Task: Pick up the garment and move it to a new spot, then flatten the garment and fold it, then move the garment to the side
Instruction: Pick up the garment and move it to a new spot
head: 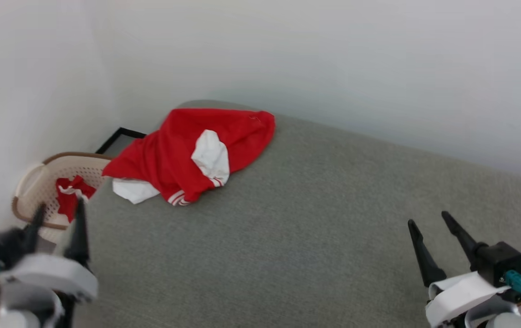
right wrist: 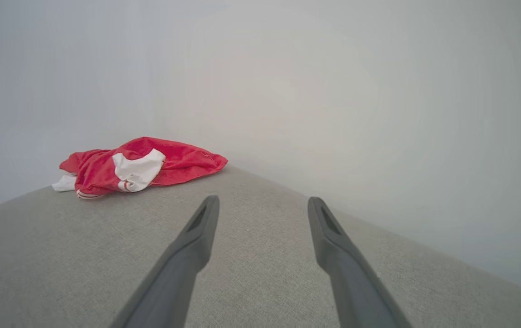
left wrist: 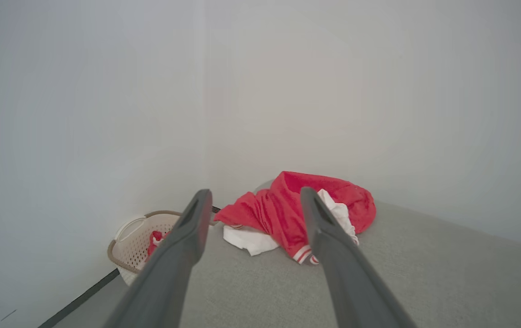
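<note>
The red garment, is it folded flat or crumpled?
Crumpled: the garment lies bunched in a heap, a white sleeve flopped over the red body.

- Open stretch of grey surface (head: pixel 288 237) runs from the near side up to the garment (head: pixel 174 155).
- Wall (head: pixel 333 54) stands close behind the garment.
- Basket (head: pixel 44 182) sits just left of the garment, off the surface's edge.

A cream perforated basket (head: pixel 37 184) (brown-rimmed) stands in the corner beside the grey fabric surface (head: pixel 288 237), holding a small crumpled red-and-white cloth (head: pixel 70 196); pale walls (head: pixel 333 54) rise behind.
</note>
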